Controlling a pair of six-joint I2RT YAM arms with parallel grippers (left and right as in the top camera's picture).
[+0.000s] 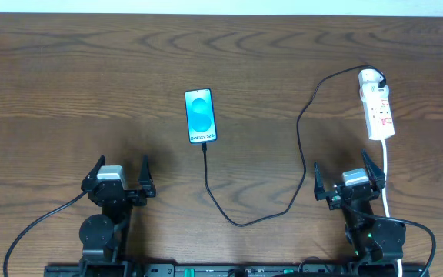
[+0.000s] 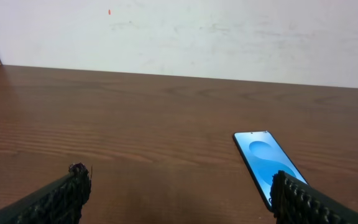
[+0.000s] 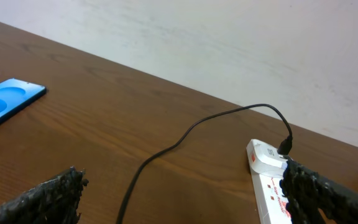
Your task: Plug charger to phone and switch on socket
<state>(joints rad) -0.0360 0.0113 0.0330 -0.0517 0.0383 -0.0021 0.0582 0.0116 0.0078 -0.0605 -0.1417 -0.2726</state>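
The phone lies face up mid-table, its screen light blue; it also shows in the left wrist view and the right wrist view. The thin black charger cable runs from the phone's near end in a loop to the white adapter on the socket, a white power strip at the far right, also seen in the right wrist view. My left gripper is open and empty, near left of the phone. My right gripper is open and empty, just before the socket.
The thick white cord runs from the socket toward the table's near edge past my right arm. A pale wall stands beyond the table's far edge. Black robot cables trail at the near edge.
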